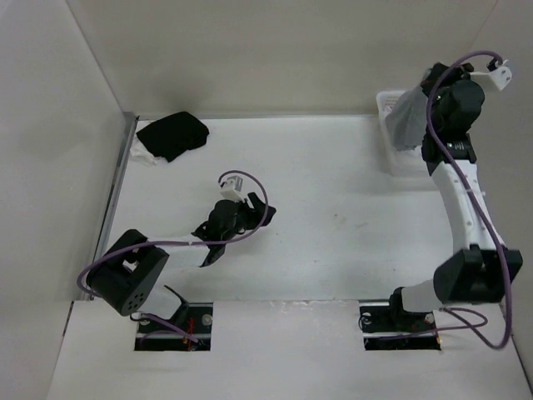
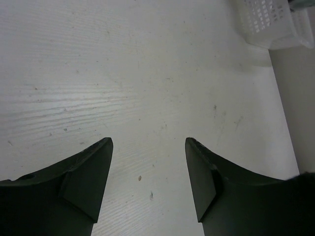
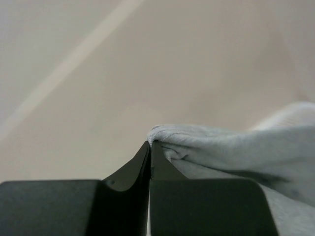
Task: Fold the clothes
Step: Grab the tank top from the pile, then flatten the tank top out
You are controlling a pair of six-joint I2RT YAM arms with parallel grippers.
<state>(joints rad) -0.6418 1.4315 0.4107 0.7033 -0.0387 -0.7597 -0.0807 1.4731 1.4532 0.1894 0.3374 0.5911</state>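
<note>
On the table (image 1: 333,208), far right, stands the white basket (image 1: 385,104). The grey T-shirt (image 1: 406,117) hangs bunched above it, drooping downward. The right gripper (image 3: 150,152) is clamped on its fold. The left gripper (image 2: 148,142) is spread, empty and well apart to the left.

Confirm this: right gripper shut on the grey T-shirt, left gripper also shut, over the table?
Not quite. The left gripper is open: the left wrist view shows its jaws standing wide apart over the table, with nothing between them. The rest holds: the right gripper is shut on the grey T-shirt.
</note>
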